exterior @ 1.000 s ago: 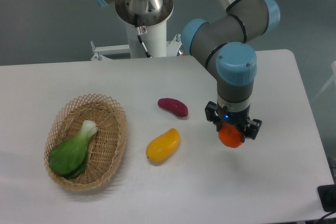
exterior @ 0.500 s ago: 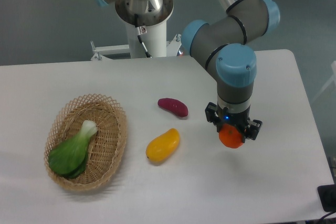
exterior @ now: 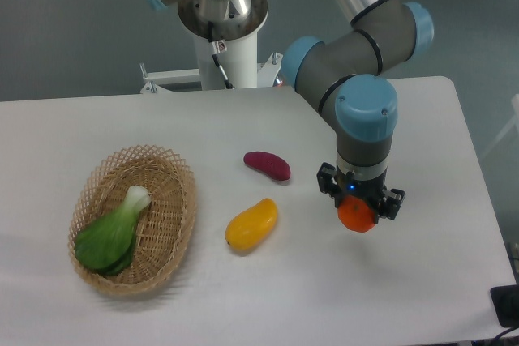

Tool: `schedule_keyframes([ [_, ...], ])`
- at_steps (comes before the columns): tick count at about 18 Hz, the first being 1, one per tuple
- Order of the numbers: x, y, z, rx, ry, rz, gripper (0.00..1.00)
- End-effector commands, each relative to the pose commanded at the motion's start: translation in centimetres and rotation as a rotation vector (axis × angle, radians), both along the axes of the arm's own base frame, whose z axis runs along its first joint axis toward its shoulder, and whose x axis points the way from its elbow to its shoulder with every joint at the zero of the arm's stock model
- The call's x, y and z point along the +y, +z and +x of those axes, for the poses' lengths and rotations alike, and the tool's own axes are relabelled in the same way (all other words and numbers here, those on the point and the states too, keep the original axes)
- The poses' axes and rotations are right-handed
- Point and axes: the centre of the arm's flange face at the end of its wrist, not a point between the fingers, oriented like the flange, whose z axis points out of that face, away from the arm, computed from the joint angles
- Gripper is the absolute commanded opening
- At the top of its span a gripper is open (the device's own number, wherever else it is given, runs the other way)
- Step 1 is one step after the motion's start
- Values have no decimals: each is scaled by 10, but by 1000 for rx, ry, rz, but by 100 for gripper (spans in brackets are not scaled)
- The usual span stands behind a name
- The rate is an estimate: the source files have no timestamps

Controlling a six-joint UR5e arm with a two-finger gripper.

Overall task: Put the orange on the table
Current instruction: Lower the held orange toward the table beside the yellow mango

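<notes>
The orange (exterior: 357, 216) is a small round bright orange fruit held between the fingers of my gripper (exterior: 358, 207), right of the table's middle. The gripper points straight down and is shut on the orange. The fruit hangs above the white table (exterior: 268, 297) or touches it; I cannot tell which. Its top half is hidden by the gripper body.
A yellow mango-like fruit (exterior: 251, 224) lies left of the gripper. A dark purple-red oblong vegetable (exterior: 268, 165) lies behind it. A wicker basket (exterior: 173, 185) with a green leafy vegetable (exterior: 111, 234) stands at the left. The table's right edge is near the gripper.
The gripper with the orange has shifted very slightly down and to the right. Nothing else has moved.
</notes>
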Motion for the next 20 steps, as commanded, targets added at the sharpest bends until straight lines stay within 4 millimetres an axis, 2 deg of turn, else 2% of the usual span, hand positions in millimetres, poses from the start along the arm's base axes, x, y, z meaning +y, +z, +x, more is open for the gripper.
schedule_keyframes([
  [4, -2, -22, 19, -19, 6, -13, 68],
  [8, 2, -46, 39, 65, -12, -28, 69],
  [10, 14, -60, 51, 127, -8, -69, 70],
  [15, 15, -62, 50, 145, 17, -72, 72],
  [17, 16, -63, 50, 145, 17, -72, 77],
  [19, 17, -60, 49, 148, 18, -69, 94],
  [20, 16, -59, 48, 148, 17, -67, 97],
])
